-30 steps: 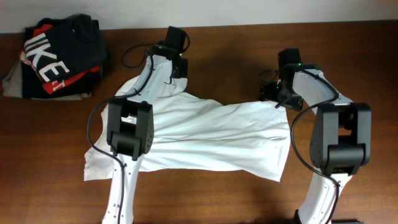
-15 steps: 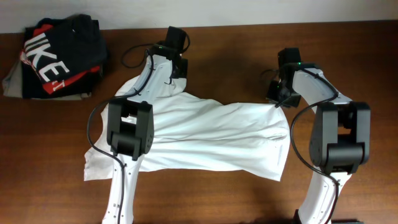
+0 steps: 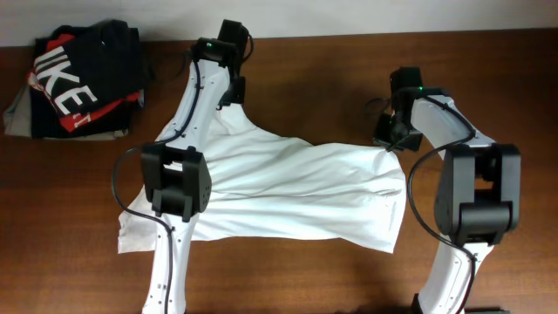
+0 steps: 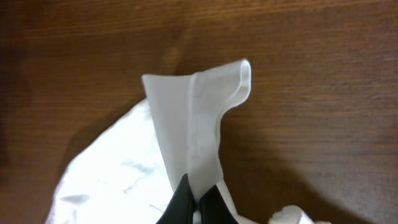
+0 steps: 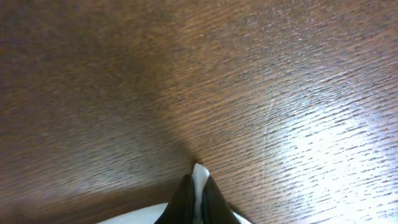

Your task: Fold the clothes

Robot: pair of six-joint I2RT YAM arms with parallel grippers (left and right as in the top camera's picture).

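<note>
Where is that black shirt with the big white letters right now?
In the overhead view, the black shirt tops a pile of folded garments at the far left corner of the table, apart from the white T-shirt spread across the middle.

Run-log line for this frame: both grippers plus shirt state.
left gripper: shut on T-shirt sleeve | right gripper: shut on T-shirt edge | T-shirt: spread wrinkled on table
</note>
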